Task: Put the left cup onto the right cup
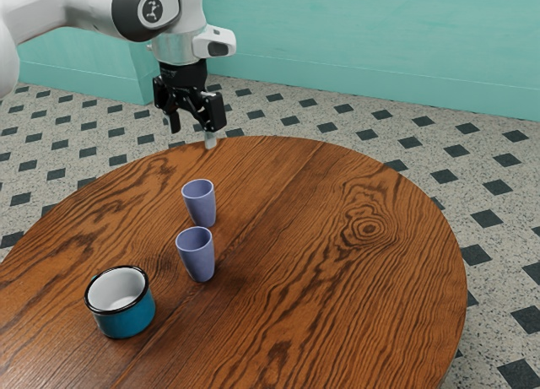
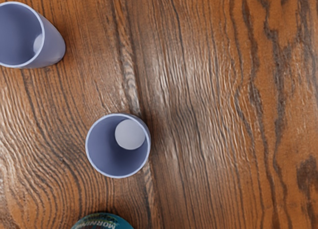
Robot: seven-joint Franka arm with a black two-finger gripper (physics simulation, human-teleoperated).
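Your gripper (image 1: 192, 132) hangs high over the round wooden table (image 1: 354, 262), above its far edge in the exterior view, with its fingers spread and nothing between them. The hand points straight down from the last links of the arm, which comes in from the exterior view's upper left. Both of the task's things stand below it and nearer to the camera. The farther purple cup (image 1: 199, 202) is closest to the gripper, and the nearer purple cup (image 1: 196, 252) stands just beyond it on the same line, close by but not touching. Each cup is upright, mouth up, tapering to a narrower base, so the long axis is vertical and a descent from above should meet an open rim. In the wrist view the nearer purple cup sits almost under your hand, with the farther one off to its side. A teal enamel mug (image 1: 121, 303) with a white inside stands past the nearer cup, well away from the gripper. These views do not settle which cup the task calls the left one, so fix that first. Then come down over that cup with the fingers straddling its wall.
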